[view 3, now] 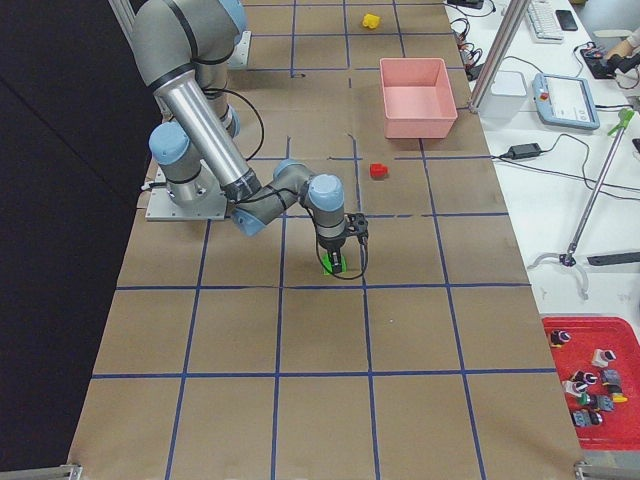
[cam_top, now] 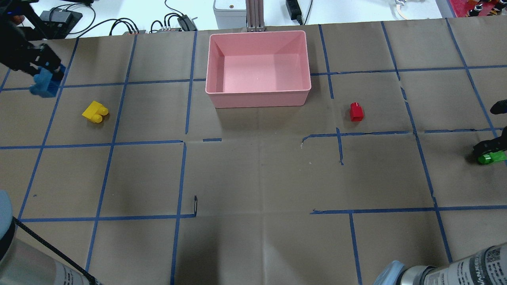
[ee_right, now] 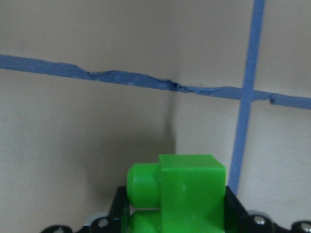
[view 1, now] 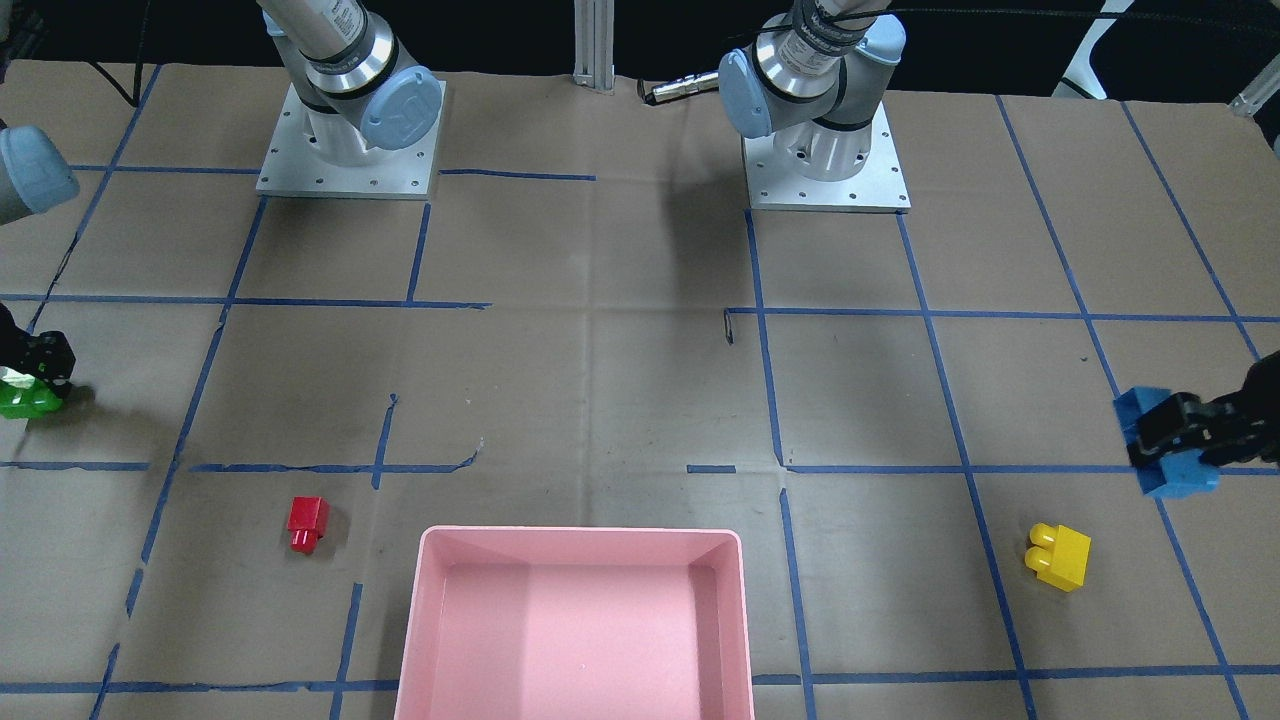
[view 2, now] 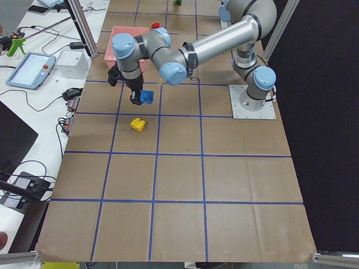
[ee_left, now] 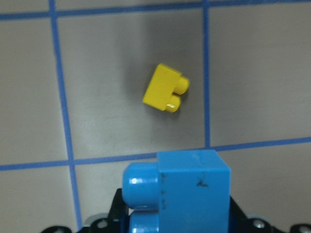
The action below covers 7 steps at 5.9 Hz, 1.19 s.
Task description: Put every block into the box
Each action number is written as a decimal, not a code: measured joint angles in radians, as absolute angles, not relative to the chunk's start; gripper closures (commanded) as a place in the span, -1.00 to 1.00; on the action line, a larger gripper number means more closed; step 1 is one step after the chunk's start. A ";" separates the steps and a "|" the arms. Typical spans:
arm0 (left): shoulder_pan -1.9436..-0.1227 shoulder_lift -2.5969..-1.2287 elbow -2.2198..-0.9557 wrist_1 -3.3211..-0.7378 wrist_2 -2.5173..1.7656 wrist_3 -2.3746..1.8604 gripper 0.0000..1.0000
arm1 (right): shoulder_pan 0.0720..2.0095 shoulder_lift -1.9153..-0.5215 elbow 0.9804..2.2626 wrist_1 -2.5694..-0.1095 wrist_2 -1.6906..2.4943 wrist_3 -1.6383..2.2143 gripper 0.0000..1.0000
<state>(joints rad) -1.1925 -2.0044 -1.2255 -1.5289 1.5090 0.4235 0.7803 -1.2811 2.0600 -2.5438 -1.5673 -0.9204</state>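
Note:
My left gripper (cam_top: 45,67) is shut on the longer blue brick (cam_top: 41,85) and holds it above the table at the far left, beyond the yellow brick (cam_top: 95,112). In the left wrist view the blue brick (ee_left: 189,189) fills the bottom, with the yellow brick (ee_left: 165,88) on the paper below. My right gripper (cam_top: 489,150) is shut on the green brick (cam_top: 491,158), low over the table at the right edge; the green brick also shows in the right wrist view (ee_right: 184,189). The small red brick (cam_top: 356,111) lies right of the pink box (cam_top: 257,95), which is empty.
Brown paper with blue tape grid lines covers the table (cam_top: 253,178). The two arm bases (view 1: 345,140) (view 1: 825,150) stand at the robot's side. Cables and devices (cam_top: 174,21) lie beyond the box, past the table's far edge.

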 measured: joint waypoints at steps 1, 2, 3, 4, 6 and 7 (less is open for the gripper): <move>-1.328 -2.062 -1.149 -1.528 1.493 0.249 0.38 | 0.790 -1.343 2.008 -2.466 -1.568 -0.920 0.93; -1.461 -2.115 -1.074 -1.526 1.487 0.079 0.38 | 0.822 -1.390 1.932 -2.356 -1.564 -0.921 0.95; -1.577 -2.159 -1.018 -1.506 1.483 -0.094 0.38 | 0.893 -1.410 1.847 -2.296 -1.563 -0.933 0.98; -1.672 -2.205 -0.986 -1.454 1.480 -0.248 0.38 | 1.003 -1.417 1.762 -2.276 -1.562 -0.950 0.99; -1.738 -2.316 -0.979 -1.325 1.487 -0.357 -0.16 | 1.243 -1.397 1.672 -2.279 -1.549 -0.938 0.98; -1.744 -2.359 -0.980 -1.276 1.490 -0.364 -0.97 | 1.356 -1.365 1.660 -2.289 -1.503 -0.909 0.97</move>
<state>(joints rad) -1.7438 -2.3589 -0.9796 -1.2756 1.4898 -0.3638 1.3561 -1.3650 1.6601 -2.2892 -1.5025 -0.9087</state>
